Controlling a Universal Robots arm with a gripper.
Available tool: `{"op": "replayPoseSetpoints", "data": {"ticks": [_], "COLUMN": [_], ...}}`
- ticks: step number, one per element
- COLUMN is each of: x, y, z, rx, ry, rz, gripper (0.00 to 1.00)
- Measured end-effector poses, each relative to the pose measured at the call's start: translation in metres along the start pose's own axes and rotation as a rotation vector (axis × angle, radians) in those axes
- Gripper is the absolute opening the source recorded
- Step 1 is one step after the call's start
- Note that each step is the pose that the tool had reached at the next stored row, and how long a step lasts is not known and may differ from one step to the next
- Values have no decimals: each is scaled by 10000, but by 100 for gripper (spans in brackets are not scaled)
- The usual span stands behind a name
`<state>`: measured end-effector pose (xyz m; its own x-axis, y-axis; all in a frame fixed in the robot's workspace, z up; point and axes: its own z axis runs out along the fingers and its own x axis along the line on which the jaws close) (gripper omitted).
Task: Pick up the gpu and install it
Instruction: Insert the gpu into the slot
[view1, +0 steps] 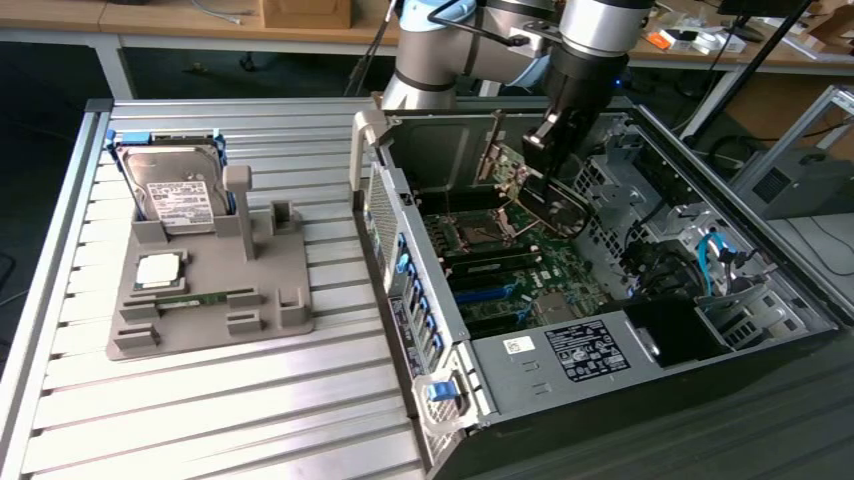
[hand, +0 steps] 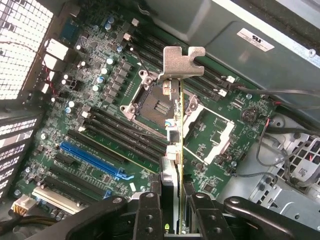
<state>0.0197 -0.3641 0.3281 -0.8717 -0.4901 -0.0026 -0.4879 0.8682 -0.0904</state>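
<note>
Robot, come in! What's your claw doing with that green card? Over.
Claw shut on the gpu. Gpu held edge-on over the motherboard, inside the open case, not seated yet. Cables lie off to one side, clear of it.

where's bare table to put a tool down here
The ribbed table is bare at the exterior view's bottom left, bordered by the grey holder and the computer case. A narrower strip runs between holder and case. Inside the case is crowded: the claw holds the gpu over the motherboard.
</note>
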Motion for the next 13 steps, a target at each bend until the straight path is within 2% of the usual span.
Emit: {"op": "replayPoseSetpoints", "data": {"ticks": [13], "x": [0], "y": [0], "z": [0], "rx": [-1], "ry": [-38], "rz": [-416], "gripper": [27]}}
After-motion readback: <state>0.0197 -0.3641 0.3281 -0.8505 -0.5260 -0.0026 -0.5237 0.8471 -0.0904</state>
